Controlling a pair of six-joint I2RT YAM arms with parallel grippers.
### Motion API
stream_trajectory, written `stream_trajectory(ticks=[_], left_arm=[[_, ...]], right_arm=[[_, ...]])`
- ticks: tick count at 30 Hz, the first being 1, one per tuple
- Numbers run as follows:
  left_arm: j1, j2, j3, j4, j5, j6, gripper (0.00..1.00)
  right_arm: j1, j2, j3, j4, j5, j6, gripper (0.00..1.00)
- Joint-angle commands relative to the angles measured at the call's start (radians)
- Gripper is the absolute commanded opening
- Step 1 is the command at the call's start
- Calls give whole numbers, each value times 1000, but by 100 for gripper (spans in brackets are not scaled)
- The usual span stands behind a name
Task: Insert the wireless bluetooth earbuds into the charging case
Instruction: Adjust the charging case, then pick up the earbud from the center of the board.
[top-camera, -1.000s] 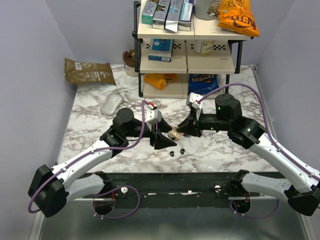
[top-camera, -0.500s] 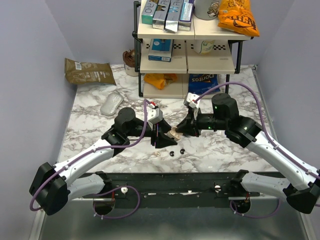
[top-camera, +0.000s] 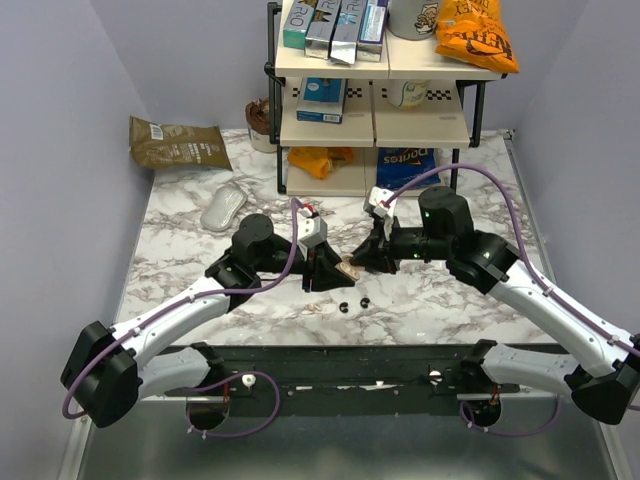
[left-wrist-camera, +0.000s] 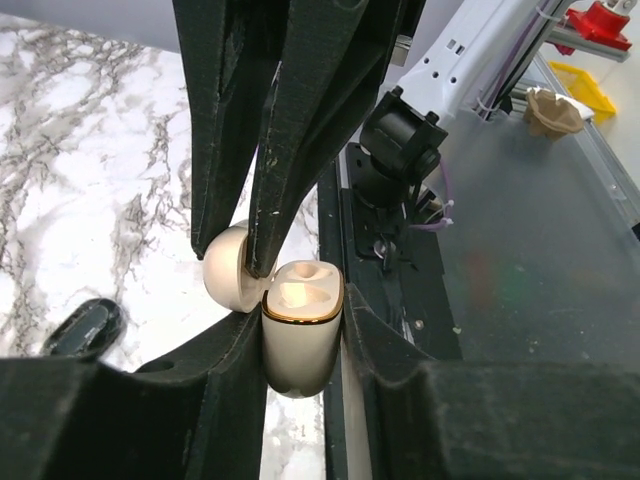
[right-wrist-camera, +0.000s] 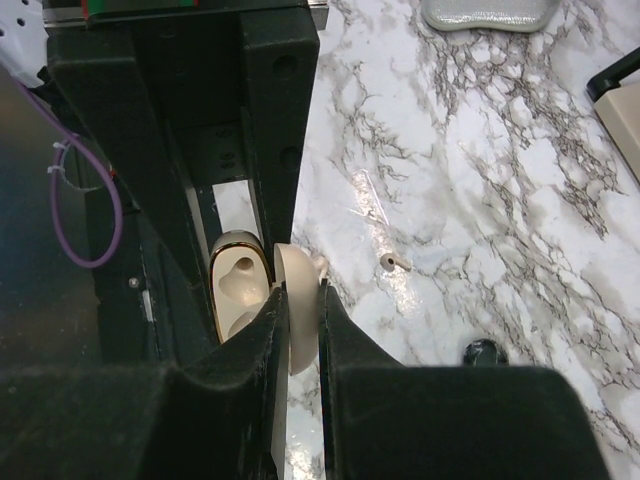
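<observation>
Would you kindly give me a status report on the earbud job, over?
Left hand shut on charging case. Right hand shut on its open lid. Both earbuds on table, not yet inserted.

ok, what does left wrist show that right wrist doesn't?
Left wrist only: a black arm joint past the table edge, and a tan cup-shaped object on the grey surface beyond.
Right wrist only: a pale oval object at the top, and a small peg-like bit on the marble.
Both: left gripper clamped on the charging case body, right gripper pinching its lid. The case is open and its visible wells are empty. A black earbud lies loose on the marble.
</observation>
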Motion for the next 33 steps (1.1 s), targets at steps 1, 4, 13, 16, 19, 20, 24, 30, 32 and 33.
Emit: stream_trajectory(ticks=[1, 4, 13, 16, 19, 20, 24, 30, 32, 33], left_arm=[[1, 7, 7, 57, 34, 0, 22], [0, 1, -16, 95, 20, -21, 8], [0, -81, -129, 231, -206, -132, 0], [-11, -183, -258, 365, -419, -213, 0], [-26, -318, -355, 346, -564, -192, 0], [-31, -353, -378, 324, -640, -181, 0], [-63, -549, -445, 241, -808, -156, 0], [-81, -717, -514, 117, -935, -156, 0], [-89, -752, -517, 51, -975, -161, 0], [-92, -787, -517, 34, -994, -164, 0]], right_arm=[[11, 1, 22, -7, 6, 11, 1], [11, 0, 24, -7, 11, 18, 1], [8, -81, -10, 114, 231, 212, 62], [-5, -112, -62, 188, 322, 303, 74], [-12, -147, -172, 245, 429, 390, 74], [-12, -149, -235, 255, 460, 409, 73], [-14, -82, -348, 292, 405, 423, 65], [-8, 97, -407, 413, 304, 462, 52], [3, 148, -367, 420, 305, 467, 53], [9, 180, -349, 420, 305, 464, 53]])
